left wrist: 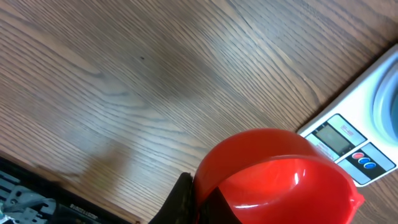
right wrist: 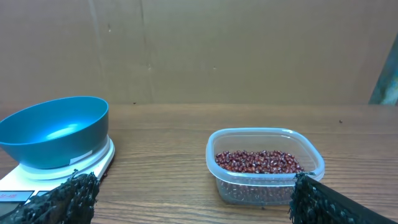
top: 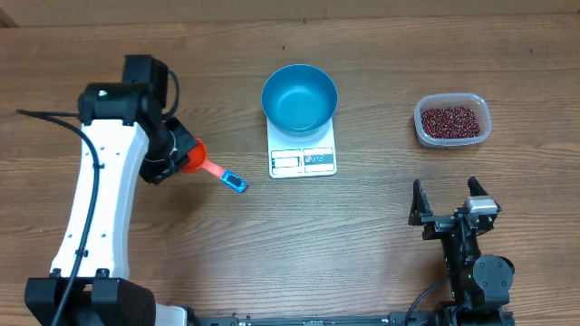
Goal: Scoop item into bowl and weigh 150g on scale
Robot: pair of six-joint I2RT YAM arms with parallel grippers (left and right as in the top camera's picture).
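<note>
Your left hand (top: 176, 152) is closed tight on the glossy red plastic scoop (top: 194, 156). It grips the scoop at the rounded cup, so the orange handle with its blue tip juts out over the wood-grain desk (top: 362, 244) towards the scale. In the left wrist view the cup is a smooth, shiny dome right against one dark finger.

The small dark red-maroon beans (top: 449, 119) lie as a loose grainy heap in the clear, rounded-rectangular plastic tub (top: 422, 127). The tub is well to the right of the scale and ahead of your right hand (top: 446, 201). That hand's jaws stand wide apart and hold nothing, and its dark, rough-textured fingers (right wrist: 74, 198) frame the tub in the right wrist view.

The round, deep, bright blue bowl (top: 299, 98) sits upright on the flat white rectangular scale (top: 303, 159) and covers its platform. Only the front strip shows, with a display window and red and blue buttons. The bowl's inside is smooth, plain blue.
</note>
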